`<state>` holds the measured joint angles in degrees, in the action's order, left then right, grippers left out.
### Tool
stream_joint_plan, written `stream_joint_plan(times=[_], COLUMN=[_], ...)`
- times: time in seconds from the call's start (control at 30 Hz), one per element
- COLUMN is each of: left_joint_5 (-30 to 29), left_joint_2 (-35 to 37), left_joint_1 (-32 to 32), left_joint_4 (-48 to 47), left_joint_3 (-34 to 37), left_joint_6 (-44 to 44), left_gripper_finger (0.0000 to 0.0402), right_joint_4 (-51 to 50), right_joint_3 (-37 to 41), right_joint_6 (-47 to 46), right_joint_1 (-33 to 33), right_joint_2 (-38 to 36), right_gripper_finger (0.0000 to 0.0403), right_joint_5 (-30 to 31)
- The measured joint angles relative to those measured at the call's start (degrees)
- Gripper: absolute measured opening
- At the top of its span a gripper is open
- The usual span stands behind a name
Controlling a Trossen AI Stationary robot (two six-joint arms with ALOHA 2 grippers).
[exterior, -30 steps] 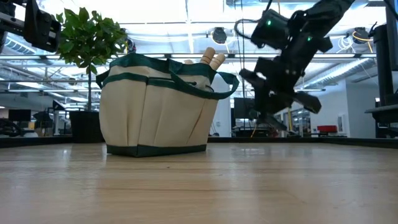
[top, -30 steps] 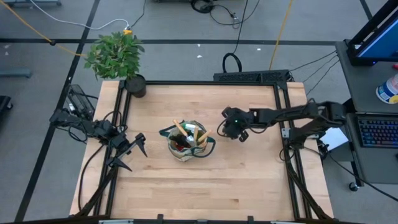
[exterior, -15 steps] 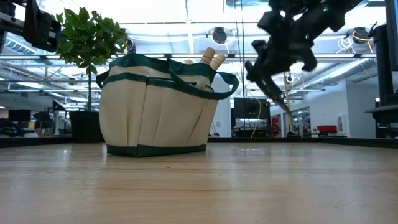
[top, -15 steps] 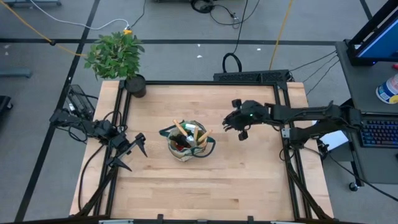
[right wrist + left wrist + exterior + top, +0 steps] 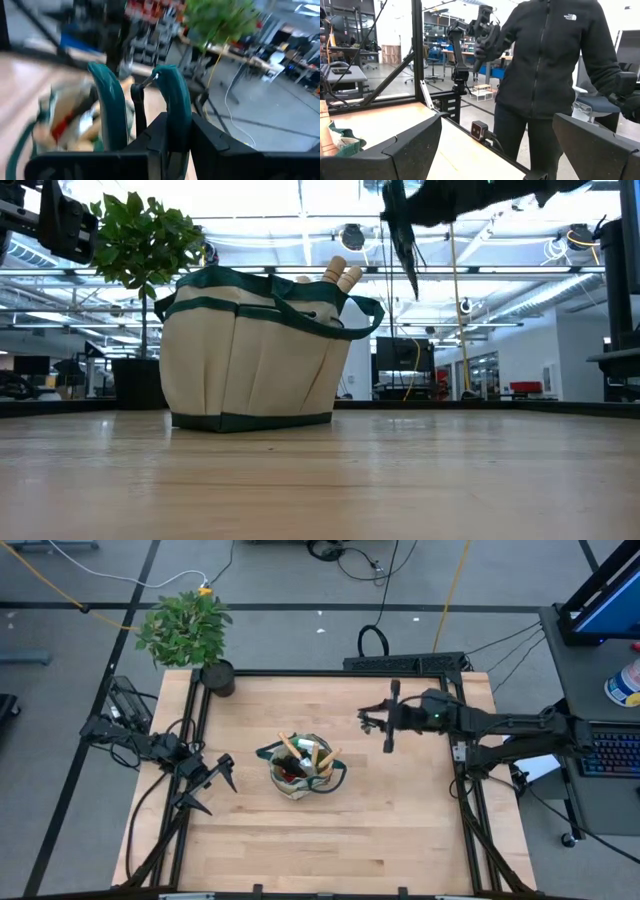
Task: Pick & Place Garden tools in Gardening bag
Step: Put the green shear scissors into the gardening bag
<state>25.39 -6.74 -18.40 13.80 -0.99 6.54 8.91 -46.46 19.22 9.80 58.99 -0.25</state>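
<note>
The beige gardening bag (image 5: 300, 768) with green trim stands on its flat bottom at mid-table, also in the low view (image 5: 255, 350). Wooden tool handles (image 5: 340, 275) stick out of its top. My right gripper (image 5: 372, 718) is high above the table, right of the bag and a little farther back, fingers pointing toward the table's left. It is shut on pruning shears with teal handles (image 5: 140, 105). My left gripper (image 5: 212, 785) waits open and empty left of the bag. My right gripper holds the pruning shears near where the two teal handles (image 5: 172, 125) come together. The handles and the dark latch between them stick out forward past the fingers. The gripper's own body hides the place of contact. The shears are lifted clear of table and bag.
A leafy plant (image 5: 188, 630) in a black pot (image 5: 217, 677) stands at the table's far left corner. A person in a black jacket (image 5: 550, 75) stands beyond the table's edge. Bare wood lies in front of and to the right of the bag.
My right gripper has risen almost straight up. It has tipped up from slanting downward to about level.
</note>
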Motion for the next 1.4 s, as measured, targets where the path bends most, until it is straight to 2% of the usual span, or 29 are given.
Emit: stream_joint_plan(times=[0.33,0.53,0.9,1.4], left_joint_5=[0.0,0.0,0.0,0.0], left_joint_2=[0.0,0.0,0.0,0.0], left_joint_1=[0.0,0.0,0.0,0.0], left_joint_4=[-0.1,-0.3,-0.3,-0.3], left_joint_3=[0.0,0.0,0.0,0.0], left_joint_6=[0.0,0.0,-0.1,-0.2], left_gripper_finger=[0.0390,0.0390,0.0390,0.0390], right_joint_4=[20.5,31.6,45.2,48.7], right_joint_3=[-0.1,-0.1,-0.1,-0.1], right_joint_6=[-16.0,-24.0,-27.1,-26.2], right_joint_1=[0.0,-0.9,-3.6,-4.5], right_joint_2=[0.7,5.0,17.2,29.0], right_gripper_finger=[0.0047,0.0047,0.0046,0.0046], right_joint_5=[-7.8,-10.5,-10.5,-10.4])
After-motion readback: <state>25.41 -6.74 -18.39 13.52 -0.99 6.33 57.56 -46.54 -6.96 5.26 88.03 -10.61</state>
